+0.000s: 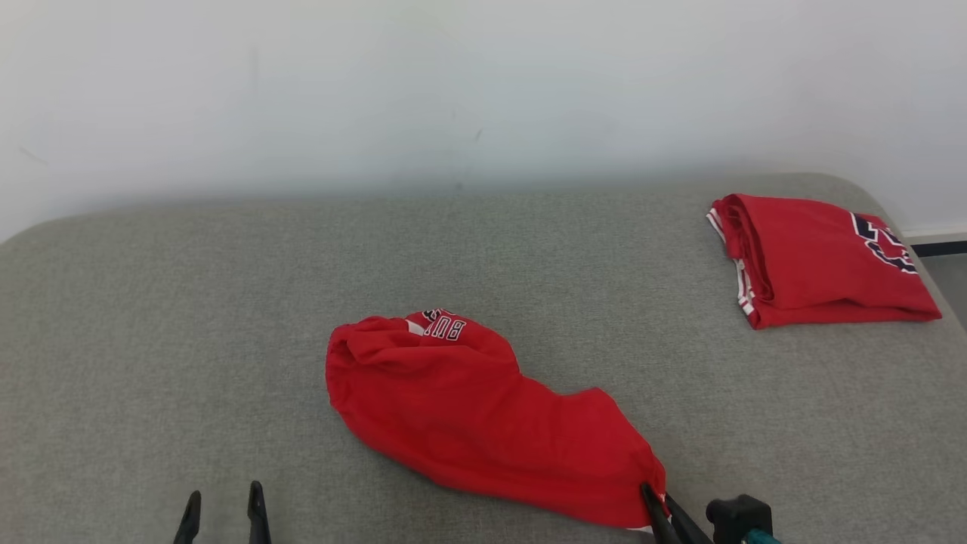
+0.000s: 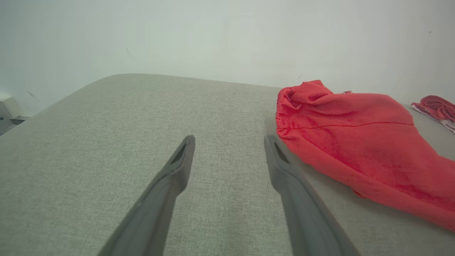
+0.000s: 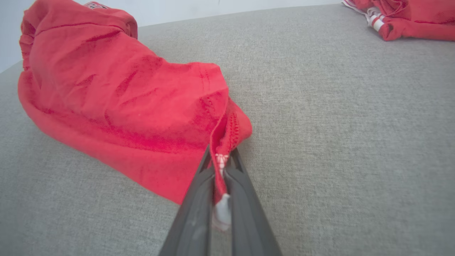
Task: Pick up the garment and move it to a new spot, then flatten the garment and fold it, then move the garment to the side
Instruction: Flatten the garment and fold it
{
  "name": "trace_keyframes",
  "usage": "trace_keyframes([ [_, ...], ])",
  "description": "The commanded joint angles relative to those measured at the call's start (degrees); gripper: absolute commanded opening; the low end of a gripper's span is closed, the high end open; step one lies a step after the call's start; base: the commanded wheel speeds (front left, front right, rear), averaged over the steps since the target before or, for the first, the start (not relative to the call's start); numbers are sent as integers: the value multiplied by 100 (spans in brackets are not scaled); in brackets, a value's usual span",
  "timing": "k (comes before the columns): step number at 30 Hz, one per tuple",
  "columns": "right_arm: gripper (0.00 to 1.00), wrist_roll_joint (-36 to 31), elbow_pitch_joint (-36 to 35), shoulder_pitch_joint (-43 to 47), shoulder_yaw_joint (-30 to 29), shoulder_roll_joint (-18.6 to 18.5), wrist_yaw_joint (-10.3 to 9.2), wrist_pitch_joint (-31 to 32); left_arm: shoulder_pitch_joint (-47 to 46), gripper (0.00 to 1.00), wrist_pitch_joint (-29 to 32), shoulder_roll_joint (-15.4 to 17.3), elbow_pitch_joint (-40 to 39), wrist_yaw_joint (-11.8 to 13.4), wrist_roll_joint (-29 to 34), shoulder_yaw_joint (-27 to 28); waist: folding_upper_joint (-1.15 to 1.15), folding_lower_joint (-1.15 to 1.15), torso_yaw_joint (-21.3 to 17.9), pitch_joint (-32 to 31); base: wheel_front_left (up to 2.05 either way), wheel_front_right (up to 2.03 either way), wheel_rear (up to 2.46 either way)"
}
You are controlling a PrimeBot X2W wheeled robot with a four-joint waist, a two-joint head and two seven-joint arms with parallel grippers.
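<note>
**A:** What does the right gripper [image 3: 220, 156] hold at this moment?

**B:** Its two fingers are pressed together on a hem corner of the red garment [image 1: 468, 408]; a bit of white trim shows between them; the hold is at the very edge of the cloth, low against the grey padded surface [image 1: 189, 317].

**A:** And the left gripper [image 2: 229, 140]?

**B:** It is spread wide and has nothing in it; it hovers over bare surface, just beside the gathered end of the garment, without touching it.

**A:** Where does the garment lie, exactly?

**B:** It lies crumpled in the near middle of the surface; it runs from the right gripper away toward the left and the far side, and the far end bears white letters; a folded garment [image 1: 816, 261], also red, rests well apart at the far right corner.

**A:** Which step is this, in your opinion?

**B:** I judge it is the picking up, at its beginning; most of the cloth rests on the surface. To do it well, the right arm should lift slowly and straight, because a hold on a thin hem may slip; the left gripper should take the gathered end before the move; then the cloth hangs between two points and does not drag; the new spot should be well apart from the folded garment, so the two do not mix.
</note>
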Motion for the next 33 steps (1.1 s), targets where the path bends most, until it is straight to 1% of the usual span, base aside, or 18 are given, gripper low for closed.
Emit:
trace_keyframes([
  [1,0,75,-172,181,74,-96,-16,1,44,100,-19,-11,30,-2,-44,-43,0,0,-84,-50,0,0,0],
  [4,0,228,-554,484,273,-298,-16,2,10,100,-19,-10,85,-3,-80,-120,0,0,-180,-65,0,0,0],
  [8,0,413,-849,842,165,-622,-17,2,-38,100,-19,-10,151,26,-119,-220,0,0,-289,-64,0,0,0],
  [11,0,368,-817,980,69,-825,-16,18,-46,100,-18,-9,185,36,-159,-229,0,0,-376,-48,0,0,0],
  [14,0,396,-781,967,-18,-865,-16,16,-47,100,-19,-8,218,36,-147,-255,0,0,-419,-39,0,0,0],
  [15,9,380,-752,955,-56,-893,-16,16,-51,100,-19,-8,224,37,-151,-261,0,0,-419,-38,0,0,0],
  [16,42,352,-761,929,-114,-901,-17,13,-58,100,-19,-9,230,40,-158,-264,0,0,-416,-37,0,0,0],
  [17,100,340,-786,905,-154,-882,-16,11,-62,100,-19,-9,235,46,-169,-262,0,0,-409,-37,0,0,0],
  [20,100,279,-943,874,-243,-849,-16,5,-73,100,-19,-9,246,49,-147,-247,0,0,-379,-43,0,0,0],
  [24,100,91,-1632,920,-582,-821,-16,3,-45,100,-19,-10,223,77,-146,-189,0,0,-316,-62,0,0,0],
  [27,100,-51,-2030,967,-706,-769,-16,3,-25,100,-19,-9,217,65,-109,-169,0,0,-253,-72,0,0,0],
  [30,100,-106,-2080,824,-603,-741,-16,2,-20,100,-19,-10,174,92,-82,-160,0,0,-200,-69,0,0,0],
  [33,100,-117,-1907,480,-270,-701,-16,1,-30,100,-19,-10,153,87,-61,-158,0,0,-145,-51,0,0,0],
])
